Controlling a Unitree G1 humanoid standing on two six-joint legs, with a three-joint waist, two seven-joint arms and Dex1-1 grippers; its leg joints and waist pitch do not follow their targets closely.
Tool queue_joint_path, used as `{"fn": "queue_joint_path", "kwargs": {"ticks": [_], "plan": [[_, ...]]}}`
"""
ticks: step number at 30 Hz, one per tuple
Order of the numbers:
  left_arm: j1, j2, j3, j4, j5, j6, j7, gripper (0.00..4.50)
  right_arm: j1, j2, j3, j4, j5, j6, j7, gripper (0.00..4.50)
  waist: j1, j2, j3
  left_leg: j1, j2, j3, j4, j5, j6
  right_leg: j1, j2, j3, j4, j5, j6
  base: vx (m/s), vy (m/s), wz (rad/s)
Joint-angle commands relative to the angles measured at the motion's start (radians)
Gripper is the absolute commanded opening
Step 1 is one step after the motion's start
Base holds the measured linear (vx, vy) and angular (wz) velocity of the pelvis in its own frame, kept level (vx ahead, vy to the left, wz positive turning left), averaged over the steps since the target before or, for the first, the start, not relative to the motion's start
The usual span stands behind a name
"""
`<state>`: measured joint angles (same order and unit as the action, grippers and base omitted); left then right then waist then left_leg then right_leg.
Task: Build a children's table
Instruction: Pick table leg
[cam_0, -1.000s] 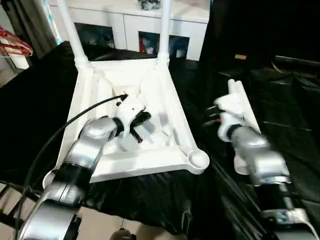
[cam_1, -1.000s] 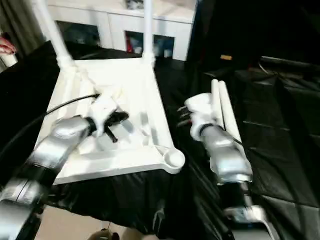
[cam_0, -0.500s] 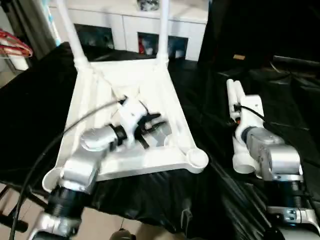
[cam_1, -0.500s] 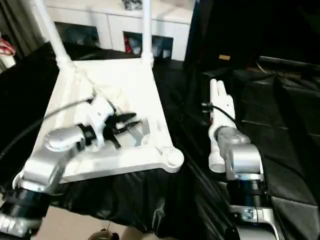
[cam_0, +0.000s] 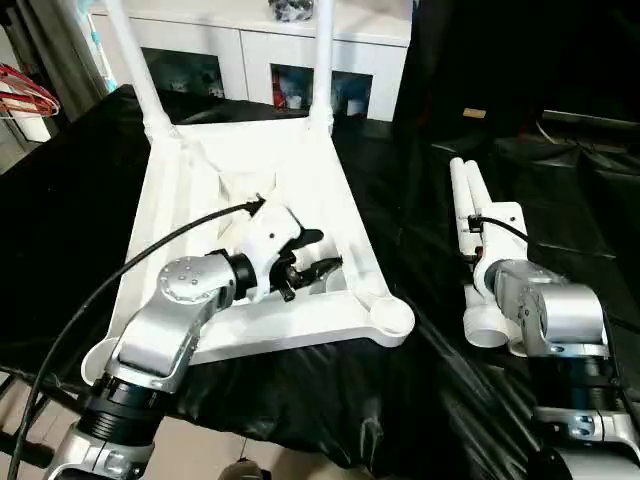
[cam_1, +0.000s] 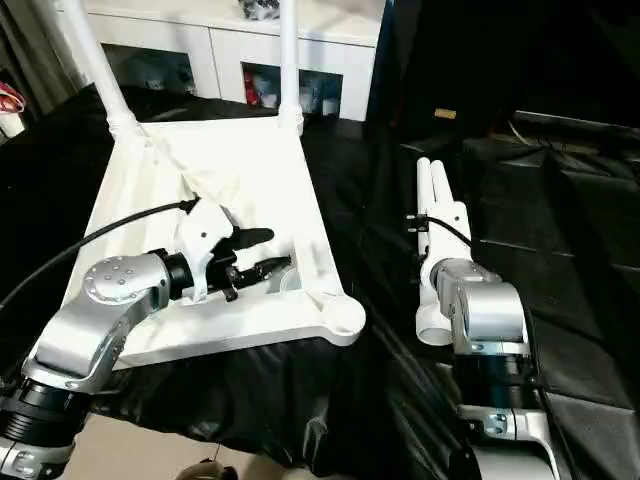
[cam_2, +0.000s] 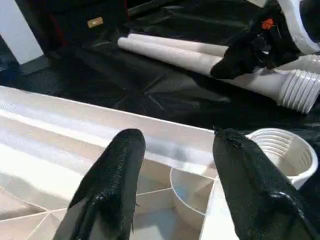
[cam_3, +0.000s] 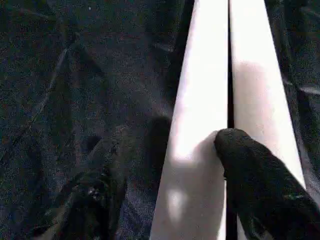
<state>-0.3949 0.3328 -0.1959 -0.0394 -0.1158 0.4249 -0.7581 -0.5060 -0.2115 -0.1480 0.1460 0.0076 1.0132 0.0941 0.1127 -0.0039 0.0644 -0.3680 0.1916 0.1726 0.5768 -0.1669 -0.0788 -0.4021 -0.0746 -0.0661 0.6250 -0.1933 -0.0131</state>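
Note:
The white tabletop (cam_0: 300, 180) lies upside down, ribbed underside up, on black cloth. Two white legs (cam_0: 135, 70) (cam_0: 323, 60) stand in its far corner sockets. The near right socket (cam_0: 392, 318) has no leg in it. My left gripper (cam_0: 325, 252) hovers open over the ribs just inside that socket, holding nothing. Two loose legs (cam_0: 462, 195) lie side by side to the right. My right gripper (cam_3: 165, 160) is open and lowered over them, one finger (cam_3: 250, 175) in the seam between the legs and the other on the cloth beside the nearer leg (cam_3: 200, 90).
A white cabinet with glass doors (cam_0: 250, 40) stands behind the table. Black cloth (cam_0: 560, 200) covers the work surface to the right. A black cable (cam_0: 120, 270) loops from my left wrist. A red wire object (cam_0: 25, 90) sits far left.
My left gripper has swung toward the near right socket. My right arm has turned and come down onto the loose legs, fingers either side of one.

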Motion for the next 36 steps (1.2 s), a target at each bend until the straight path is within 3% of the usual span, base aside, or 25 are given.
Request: {"fn": "queue_joint_path", "kwargs": {"ticks": [1, 12, 23, 30, 33, 36], "plan": [[0.004, 0.011, -0.011, -0.026, 0.000, 0.019, -0.007, 2.67, -0.006, -0.002, -0.010, 0.008, 0.014, 0.041, -0.007, 2.95, 0.002, 0.004, -0.074, 0.012, 0.025, -0.008, -0.060, -0.165, -0.047, 0.053, -0.059, 0.050, -0.074, -0.141, -0.134, 0.000, 0.000, 0.00], [-0.002, 0.022, -0.015, -0.036, -0.006, 0.027, -0.009, 2.67, -0.022, 0.012, -0.035, 0.000, 0.051, 0.103, 0.012, 2.95, 0.003, 0.004, -0.075, 0.012, 0.025, -0.008, -0.060, -0.156, -0.049, 0.053, -0.059, 0.049, -0.072, -0.141, -0.135, 0.000, 0.000, 0.00], [-0.008, 0.033, -0.020, -0.040, -0.010, 0.032, -0.015, 2.79, -0.006, 0.004, -0.023, 0.026, 0.071, 0.130, 0.040, 2.06, 0.003, 0.003, -0.075, 0.011, 0.025, -0.008, -0.059, -0.155, -0.049, 0.054, -0.060, 0.049, -0.071, -0.144, -0.132, 0.000, 0.000, 0.00], [-0.022, 0.036, -0.020, -0.035, -0.017, 0.036, -0.027, 2.79, -0.014, 0.012, -0.038, 0.046, 0.077, 0.116, 0.034, 1.83, 0.004, 0.003, -0.074, 0.013, 0.024, -0.008, -0.059, -0.169, -0.052, 0.052, -0.060, 0.049, -0.075, -0.176, -0.130, 0.000, 0.000, 0.00], [-0.057, 0.012, 0.004, -0.004, -0.037, 0.031, -0.015, 2.79, -0.033, 0.026, -0.090, 0.044, 0.116, 0.077, 0.036, 1.83, 0.004, 0.011, -0.075, 0.013, 0.024, -0.008, -0.058, -0.176, -0.055, 0.052, -0.060, 0.049, -0.075, -0.174, -0.132, 0.000, 0.000, 0.00], [-0.093, -0.025, 0.039, 0.024, -0.066, 0.048, 0.009, 2.79, -0.047, 0.041, -0.120, 0.025, 0.154, 0.019, 0.060, 1.83, 0.005, 0.009, -0.077, 0.010, 0.023, -0.008, -0.056, -0.179, -0.052, 0.054, -0.061, 0.047, -0.075, -0.159, -0.143, 0.000, 0.000, 0.00]]}}
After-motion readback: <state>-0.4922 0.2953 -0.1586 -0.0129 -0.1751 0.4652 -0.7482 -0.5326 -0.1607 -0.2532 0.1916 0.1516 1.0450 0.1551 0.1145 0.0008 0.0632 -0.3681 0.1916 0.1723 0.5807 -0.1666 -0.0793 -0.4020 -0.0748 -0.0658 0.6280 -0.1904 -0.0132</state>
